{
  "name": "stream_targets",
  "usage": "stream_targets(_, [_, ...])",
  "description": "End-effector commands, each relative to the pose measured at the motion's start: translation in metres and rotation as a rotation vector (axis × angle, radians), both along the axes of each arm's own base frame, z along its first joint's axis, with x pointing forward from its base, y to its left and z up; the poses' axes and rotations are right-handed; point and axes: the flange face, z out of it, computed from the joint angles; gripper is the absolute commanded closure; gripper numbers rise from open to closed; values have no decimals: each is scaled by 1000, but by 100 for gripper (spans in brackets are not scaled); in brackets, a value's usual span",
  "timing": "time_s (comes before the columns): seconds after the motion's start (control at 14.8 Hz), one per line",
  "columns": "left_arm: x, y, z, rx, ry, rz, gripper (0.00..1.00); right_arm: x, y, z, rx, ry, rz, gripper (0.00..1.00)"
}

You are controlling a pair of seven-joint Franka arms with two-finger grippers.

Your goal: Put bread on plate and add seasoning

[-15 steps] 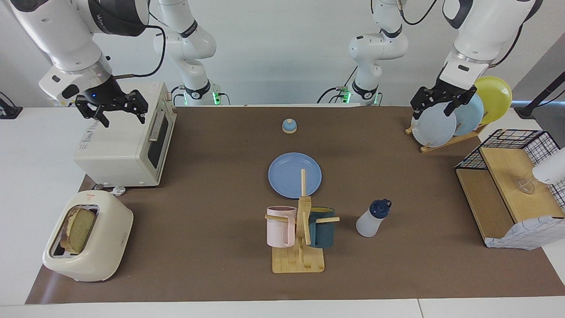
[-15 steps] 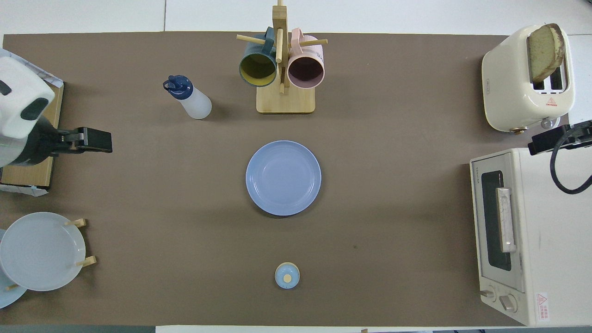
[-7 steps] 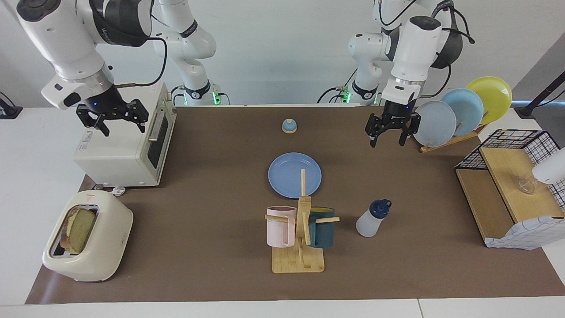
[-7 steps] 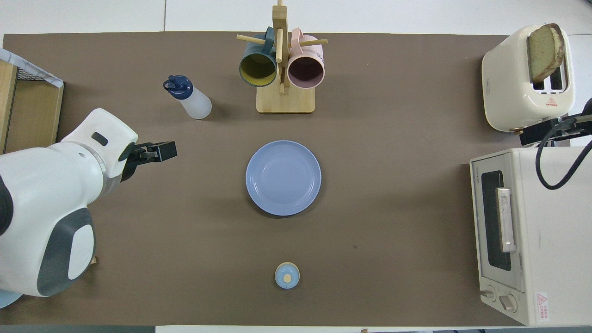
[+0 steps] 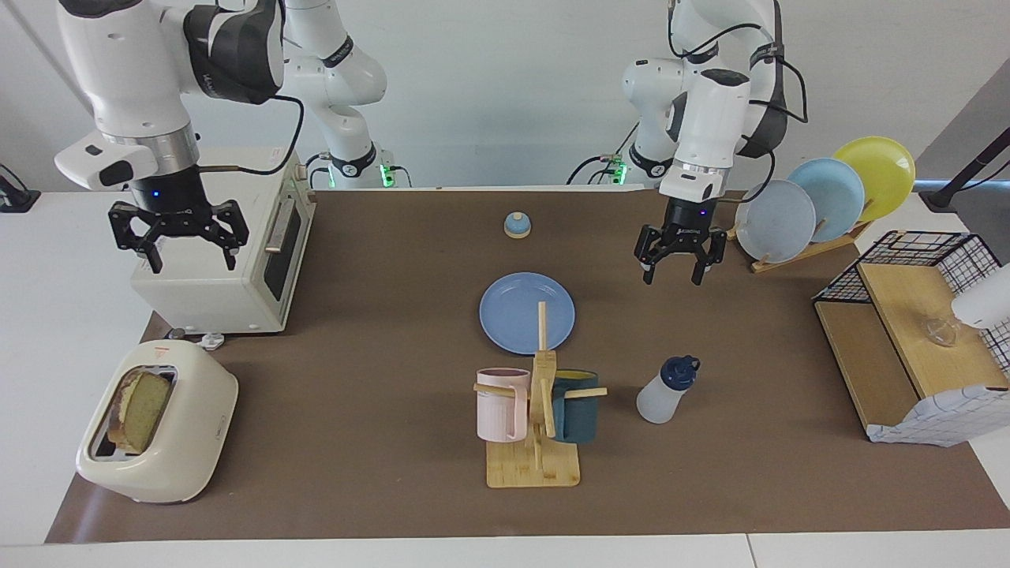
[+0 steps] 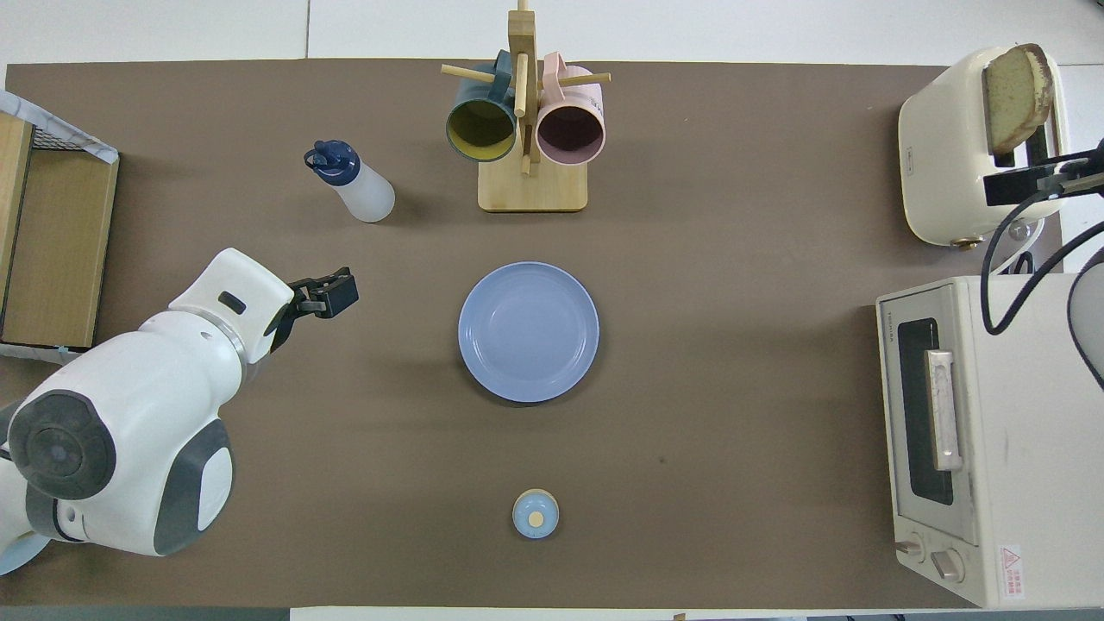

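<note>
Bread (image 5: 140, 410) stands upright in the slot of the toaster (image 5: 158, 422), at the right arm's end of the table and farther from the robots than the toaster oven (image 5: 225, 260). Plate (image 5: 527, 312) lies bare at mid-table, nearer to the robots than the mug rack (image 5: 536, 410). Seasoning (image 5: 667, 389) stands beside the mug rack, toward the left arm's end.

Right gripper (image 5: 179, 241) hangs over the toaster, fingers spread, holding nothing. Left gripper (image 5: 680, 256) hangs over bare mat between the plate and the plate rack (image 5: 821, 207), fingers spread, also empty; it is up above the table, not touching anything.

Step in hand, as judged: right arm fetches the bread, left arm stages for the bottle.

Notes for a clean pick:
1. Bring the right gripper over the slot, then descend straight down, jaws aligned across the slice's 2 flat faces.
2. Grip only the part of the slice that stands proud of the slot; soft crumb likely crushes, so close gently.
3. Lift vertically until clear of the toaster, which may otherwise drag or tip.
4. Lay the slice flat, centred on the plate.
</note>
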Motion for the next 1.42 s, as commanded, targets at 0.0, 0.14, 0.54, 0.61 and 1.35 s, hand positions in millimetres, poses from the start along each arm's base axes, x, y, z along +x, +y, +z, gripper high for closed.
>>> stream_targets(0.0, [1, -5, -16, -11, -33, -9, 0, 26, -19, -29, -32, -56, 18, 0])
stream_targets(0.14, [7, -7, -31, -22, -43, -12, 0, 41, -28, -49, -53, -79, 22, 0])
stream_targets(0.54, [16, -16, -62, -53, -77, -23, 0, 63, -51, -83, -137, -113, 45, 5])
stream_targets(0.61, [18, -16, -67, -55, -78, -21, 0, 65, -57, -86, -157, -122, 59, 12])
stream_targets(1.35, [34, -18, -92, -73, -98, -21, 0, 79, -69, -99, -142, -181, 36, 27])
